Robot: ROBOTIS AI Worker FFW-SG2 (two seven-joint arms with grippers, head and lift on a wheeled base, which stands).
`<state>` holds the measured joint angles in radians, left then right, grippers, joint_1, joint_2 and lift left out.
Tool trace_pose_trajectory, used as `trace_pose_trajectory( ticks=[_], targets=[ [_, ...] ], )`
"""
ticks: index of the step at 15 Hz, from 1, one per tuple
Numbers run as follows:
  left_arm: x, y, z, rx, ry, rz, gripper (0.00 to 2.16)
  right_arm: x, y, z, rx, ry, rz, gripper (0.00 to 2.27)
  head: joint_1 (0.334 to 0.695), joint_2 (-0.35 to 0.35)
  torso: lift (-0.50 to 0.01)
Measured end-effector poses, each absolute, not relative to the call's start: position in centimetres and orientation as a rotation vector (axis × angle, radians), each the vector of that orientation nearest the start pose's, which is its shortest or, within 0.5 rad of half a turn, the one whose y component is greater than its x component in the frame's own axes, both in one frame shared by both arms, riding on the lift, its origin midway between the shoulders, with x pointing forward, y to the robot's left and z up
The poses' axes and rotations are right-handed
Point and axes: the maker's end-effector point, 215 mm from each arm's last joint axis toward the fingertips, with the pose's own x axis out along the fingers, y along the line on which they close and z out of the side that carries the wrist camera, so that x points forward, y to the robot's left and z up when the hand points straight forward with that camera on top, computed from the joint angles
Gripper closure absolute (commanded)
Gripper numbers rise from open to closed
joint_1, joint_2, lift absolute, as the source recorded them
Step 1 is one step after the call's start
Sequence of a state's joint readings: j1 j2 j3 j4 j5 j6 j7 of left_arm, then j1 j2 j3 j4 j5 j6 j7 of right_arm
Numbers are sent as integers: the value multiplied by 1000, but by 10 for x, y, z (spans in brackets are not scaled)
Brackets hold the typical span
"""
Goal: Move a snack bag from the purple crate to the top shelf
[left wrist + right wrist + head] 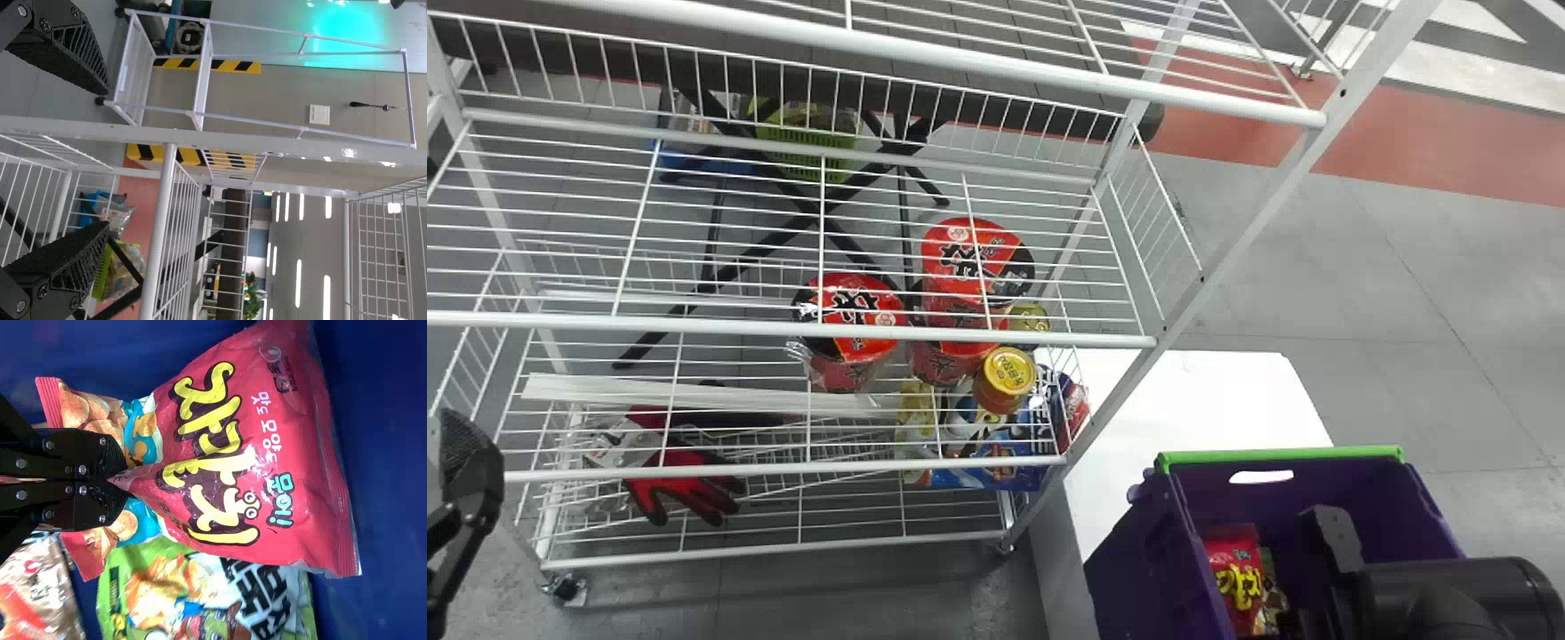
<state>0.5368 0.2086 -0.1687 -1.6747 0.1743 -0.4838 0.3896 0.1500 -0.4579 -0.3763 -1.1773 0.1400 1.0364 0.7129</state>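
Observation:
My right gripper [1329, 538] reaches down into the purple crate [1129, 569], beside a red snack bag [1233, 569]. The right wrist view has the right gripper [115, 480] shut on the pinched edge of the red snack bag [267, 453], with other snack bags [200, 597] beneath. At the far left edge, my left gripper [467, 471] is held beside the white wire rack. In its own wrist view the left gripper [107, 158] is open, with nothing between its fingers. The top shelf [960, 60] in the head view runs across the upper edge.
Red noodle packs [849, 311] and a yellow-lidded jar [1007, 378] occupy a lower shelf. Red gloves [685, 480] lie farther down. A sloping rack post [1245, 213] stands between the shelves and the crate, which is by a white table [1192, 400].

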Motion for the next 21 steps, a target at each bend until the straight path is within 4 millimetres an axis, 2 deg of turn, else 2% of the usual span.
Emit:
trace_pose_trajectory(
  ticks=[5, 21],
  targets=[
    [387, 275, -424, -71, 0, 216, 117, 200, -562, -654, 245, 1418, -124, 2071, 695, -350, -332],
    [388, 268, -424, -70, 8, 199, 117, 189, -567, -653, 235, 1418, -127, 2074, 695, -350, -268]
  ],
)
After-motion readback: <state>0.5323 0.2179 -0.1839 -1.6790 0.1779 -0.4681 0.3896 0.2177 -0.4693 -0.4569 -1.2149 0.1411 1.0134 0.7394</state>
